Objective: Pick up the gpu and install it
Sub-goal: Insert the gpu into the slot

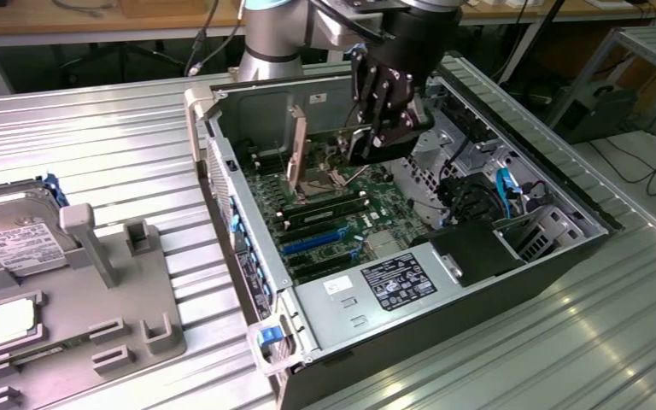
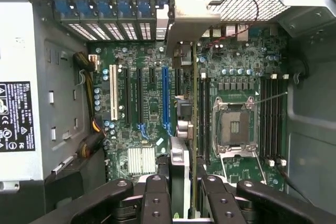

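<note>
- Grip: the gripper (image 2: pixel 185 203) has its jaws closed on the gpu (image 2: pixel 178 161), one finger on each face, pinching the card at the end away from its bracket (image 2: pixel 186 24).
- Location of the gpu: inside the open case (image 1: pixel 419 342), held edge-down over the motherboard (image 2: pixel 152 108). Judged not yet seated, as the card appears to hang clear of the board.
- Long axis: in the exterior view the card runs roughly from 2 o'clock to 8 o'clock, parallel to the expansion slots. The bracket end points at the case's rear wall (image 1: pixel 219 171).
- Key relation: in the wrist view the card's lower edge lies between the blue slot (image 2: pixel 165 98) and the CPU socket (image 2: pixel 234 127), close beside the blue slot but not over it. Seen from the exterior view, the blue slots lie at about 7 o'clock from the jaws.
- A dark slot may lie directly under the card edge. The card hides that strip, so this cannot be confirmed.
- Arm pose: the arm (image 1: pixel 277 34) rises beyond the case at 12 o'clock in the exterior view and reaches forward over it. The wrist is turned down and the fingers point near vertically into the case, at the end near the socket.
</note>
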Tool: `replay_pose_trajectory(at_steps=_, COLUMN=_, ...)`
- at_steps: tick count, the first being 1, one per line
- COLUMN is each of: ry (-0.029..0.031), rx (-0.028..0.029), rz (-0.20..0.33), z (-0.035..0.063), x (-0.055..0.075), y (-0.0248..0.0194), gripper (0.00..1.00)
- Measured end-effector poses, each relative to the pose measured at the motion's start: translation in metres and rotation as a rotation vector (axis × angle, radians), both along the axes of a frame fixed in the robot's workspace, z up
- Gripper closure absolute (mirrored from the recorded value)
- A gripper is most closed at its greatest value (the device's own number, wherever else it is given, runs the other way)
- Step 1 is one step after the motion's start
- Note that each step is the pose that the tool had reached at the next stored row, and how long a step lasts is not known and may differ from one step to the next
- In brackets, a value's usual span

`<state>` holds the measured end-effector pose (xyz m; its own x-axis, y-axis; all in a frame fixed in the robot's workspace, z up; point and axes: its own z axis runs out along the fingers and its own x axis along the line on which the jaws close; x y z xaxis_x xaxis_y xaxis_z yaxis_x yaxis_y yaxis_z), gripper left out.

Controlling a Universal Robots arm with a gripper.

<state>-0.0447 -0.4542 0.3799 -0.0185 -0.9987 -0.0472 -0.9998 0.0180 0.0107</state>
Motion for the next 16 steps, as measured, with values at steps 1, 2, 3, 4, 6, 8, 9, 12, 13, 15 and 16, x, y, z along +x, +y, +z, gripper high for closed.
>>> replay_pose_trajectory(at_steps=1, ry=0.0000, rx=0.0000, rz=0.000, z=-0.0023, x=-0.001, y=0.0002, gripper=0.72)
replay_pose_trajectory(at_steps=2, ry=0.0001, rx=-0.0001, rz=0.000, z=-0.0035, x=-0.001, y=0.0002, gripper=0.72)
replay_pose_trajectory(at_steps=3, ry=0.0000, rx=-0.0001, rz=0.000, z=-0.0044, x=-0.002, y=0.0004, gripper=0.72)
replay_pose_trajectory(at_steps=4, ry=0.0001, rx=-0.0002, rz=0.000, z=-0.0052, x=-0.003, y=0.0005, gripper=0.72)
replay_pose_trajectory(at_steps=6, ry=0.0000, rx=-0.0001, rz=0.000, z=-0.0066, x=-0.005, y=0.0005, gripper=0.72)
replay_pose_trajectory(at_steps=8, ry=0.0000, rx=-0.0001, rz=0.000, z=-0.0082, x=-0.007, y=0.0006, gripper=0.72)
replay_pose_trajectory(at_steps=9, ry=0.0000, rx=0.0000, rz=0.000, z=-0.0094, x=-0.008, y=0.0006, gripper=0.72)
replay_pose_trajectory(at_steps=12, ry=0.0000, rx=0.0005, rz=0.000, z=-0.0136, x=-0.009, y=0.0006, gripper=0.72)
replay_pose_trajectory(at_steps=13, ry=0.0000, rx=0.0012, rz=0.000, z=-0.0145, x=-0.009, y=0.0006, gripper=0.72)
replay_pose_trajectory(at_steps=15, ry=0.0000, rx=0.0016, rz=0.000, z=-0.0171, x=-0.009, y=0.0006, gripper=0.72)
replay_pose_trajectory(at_steps=16, ry=0.0000, rx=0.0015, rz=0.000, z=-0.0189, x=-0.009, y=0.0006, gripper=0.72)
